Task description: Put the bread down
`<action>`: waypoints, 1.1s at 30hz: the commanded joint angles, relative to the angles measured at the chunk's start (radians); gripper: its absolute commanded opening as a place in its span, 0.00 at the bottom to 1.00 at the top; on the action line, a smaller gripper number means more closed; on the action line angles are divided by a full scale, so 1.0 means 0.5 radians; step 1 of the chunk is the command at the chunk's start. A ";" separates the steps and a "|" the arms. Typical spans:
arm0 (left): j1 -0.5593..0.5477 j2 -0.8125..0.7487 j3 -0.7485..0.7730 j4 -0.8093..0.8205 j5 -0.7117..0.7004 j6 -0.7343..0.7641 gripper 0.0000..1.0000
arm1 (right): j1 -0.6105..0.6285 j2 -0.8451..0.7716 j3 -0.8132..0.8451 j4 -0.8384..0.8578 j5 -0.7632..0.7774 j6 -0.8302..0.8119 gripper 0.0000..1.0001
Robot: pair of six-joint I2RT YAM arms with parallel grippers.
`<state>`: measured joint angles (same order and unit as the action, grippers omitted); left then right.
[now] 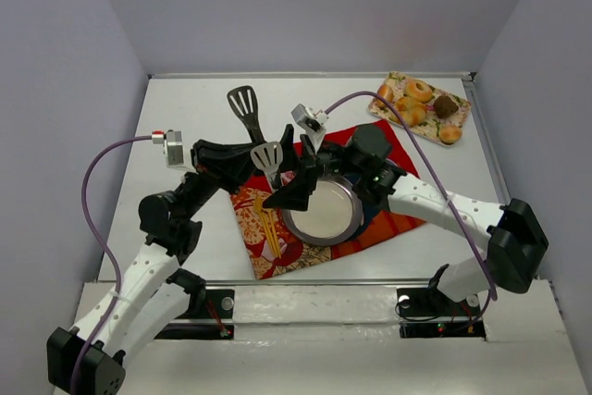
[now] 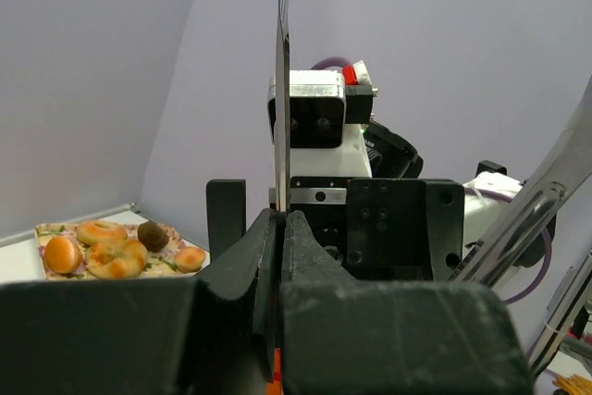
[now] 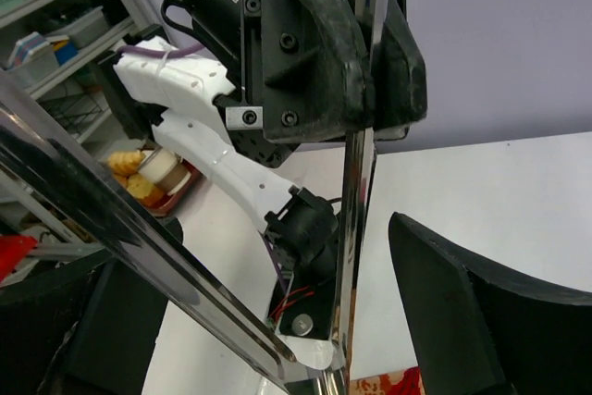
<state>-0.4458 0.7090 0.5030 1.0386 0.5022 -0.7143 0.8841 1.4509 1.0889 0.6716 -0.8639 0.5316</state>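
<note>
From above, my two arms meet over a red cloth (image 1: 407, 221) on the white counter (image 1: 185, 108). A round dish (image 1: 324, 215) lies on the cloth, under my jaws. My left jaws hold a shiny metal tool (image 1: 267, 156) with slots in its flat end. The tool's other slotted end is in the air just behind it. The bread (image 1: 450, 133) is well apart from me, on the flowery tray (image 1: 396, 79) in the far right corner. It sits at the near right end of the tray, close to the dark muffin (image 1: 446, 105). The bagel (image 1: 419, 90) is at the back of the tray.

From my left wrist, my left jaws are pressed tight on the thin edge of the metal tool (image 2: 282, 90), which stands straight up. A second shiny bar (image 2: 536, 201) slants up on the right, and it is part of the same tool. The tray (image 2: 42, 228) is low on the left, with the bread (image 2: 190, 258) at its right end, beside the muffin (image 2: 153, 235).

From my right wrist, my right jaws are spread wide and hold nothing. The metal tool (image 3: 356, 228) hangs between them, gripped from above by my left jaws. The second shiny bar (image 3: 139, 256) slants across in front, and the two meet low down
</note>
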 commanded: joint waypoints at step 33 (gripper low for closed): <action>-0.020 -0.160 0.203 -0.653 -0.326 0.244 0.89 | -0.206 -0.042 0.283 0.022 0.062 0.247 0.40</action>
<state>-0.4572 0.6353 0.5457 0.7574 0.3599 -0.6315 0.8356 1.4731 1.1717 0.6373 -0.8368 0.6121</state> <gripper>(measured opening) 0.856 0.403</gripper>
